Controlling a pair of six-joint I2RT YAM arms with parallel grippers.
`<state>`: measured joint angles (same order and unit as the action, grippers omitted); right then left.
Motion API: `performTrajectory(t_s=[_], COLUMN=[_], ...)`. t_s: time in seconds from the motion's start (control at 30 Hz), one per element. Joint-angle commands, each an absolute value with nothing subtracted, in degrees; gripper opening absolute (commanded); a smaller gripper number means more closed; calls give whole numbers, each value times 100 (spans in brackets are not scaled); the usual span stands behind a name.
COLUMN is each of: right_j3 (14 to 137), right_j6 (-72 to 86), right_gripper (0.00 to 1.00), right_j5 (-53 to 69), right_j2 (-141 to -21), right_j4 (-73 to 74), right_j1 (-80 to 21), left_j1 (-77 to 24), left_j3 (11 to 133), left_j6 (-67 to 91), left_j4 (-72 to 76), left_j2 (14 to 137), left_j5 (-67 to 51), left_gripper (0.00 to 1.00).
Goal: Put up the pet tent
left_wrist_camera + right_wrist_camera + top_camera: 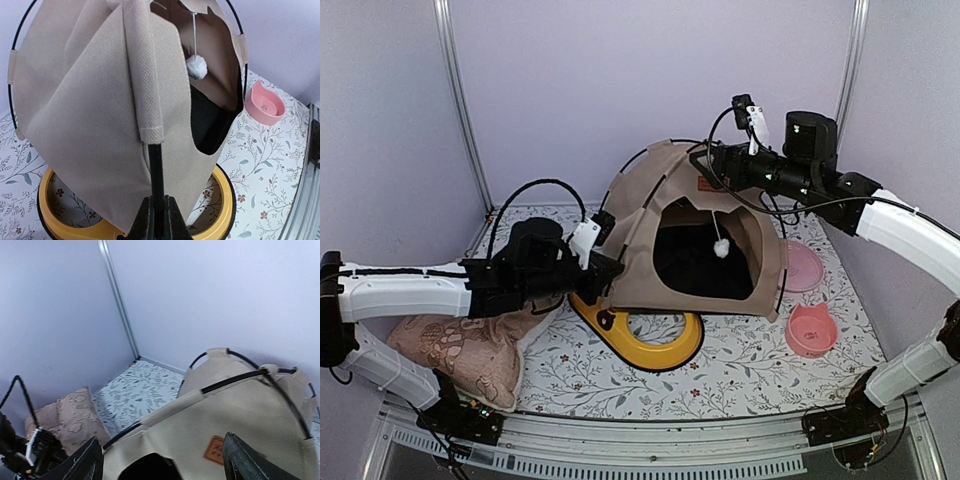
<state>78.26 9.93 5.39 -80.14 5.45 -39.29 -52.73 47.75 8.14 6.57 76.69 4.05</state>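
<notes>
The tan pet tent (650, 225) stands upright mid-table, with its dark doorway facing the front and a white pompom (721, 248) hanging in it. My left gripper (605, 268) is at the tent's front-left corner. In the left wrist view the left gripper (156, 212) is shut on a black pole (155, 170) that comes out of the fabric sleeve (150, 115). My right gripper (705, 160) hovers over the tent's top. In the right wrist view the right gripper (162, 465) is open and empty, just above the brown label patch (216, 450) and the crossed poles (235, 377).
A yellow open frame (665, 350) lies partly under the tent's front-left corner. A pinkish cushion (470, 350) lies at the front left under my left arm. A pink bowl (812, 330) and a pink dish (804, 265) sit to the right of the tent. Walls close in at the back and sides.
</notes>
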Motion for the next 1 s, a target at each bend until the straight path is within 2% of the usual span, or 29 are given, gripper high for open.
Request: performTrajectory(t_s=[0.0,0.2,0.27,0.37,0.5,0.6,0.67,0.77,0.83,0.93,0.97], right_j3=[8182,8503,8446,8171,8044,8092,8201,8465,8608,8821,8883], right_j6=[117,-660,-736,-807,-599,-404,-339,-250,-237,-153,-124], right_gripper=[86,89,94,96,93,88,81,63,45,9,3], right_j5=[298,719,588,123,-453,-810,-1075,-1533,-1621,-1662,-1667], right_j2=[-8418,-8940,-8993,-8992,-9126,-9256,-9373,-9517,-9559,-9580,-9573], right_j4=[969,1189,1136,793,425,282,306,418,456,557,596], right_j1=[-3593,-3615,-3708,-3921,-4074,-4096,-4096,-4091,-4059,-3960,-3909], left_j1=[-5203,-5211,-5205,-5210,-5203,-5203,-5209,-5205,-5209,-5210,-5208], left_j3=[5000,4991,5007,5008,5035,5050,5045,5054,5045,5020,5007], left_j6=[710,712,719,721,721,726,721,712,703,692,694], left_j4=[544,431,374,343,305,254,216,141,96,34,17], left_j2=[7442,7328,7315,7294,7329,7322,7291,7248,7213,7154,7128], left_j5=[121,-83,-132,-177,-259,-299,-322,-336,-337,-293,-257], left_gripper=[0,0,0,0,0,0,0,0,0,0,0])
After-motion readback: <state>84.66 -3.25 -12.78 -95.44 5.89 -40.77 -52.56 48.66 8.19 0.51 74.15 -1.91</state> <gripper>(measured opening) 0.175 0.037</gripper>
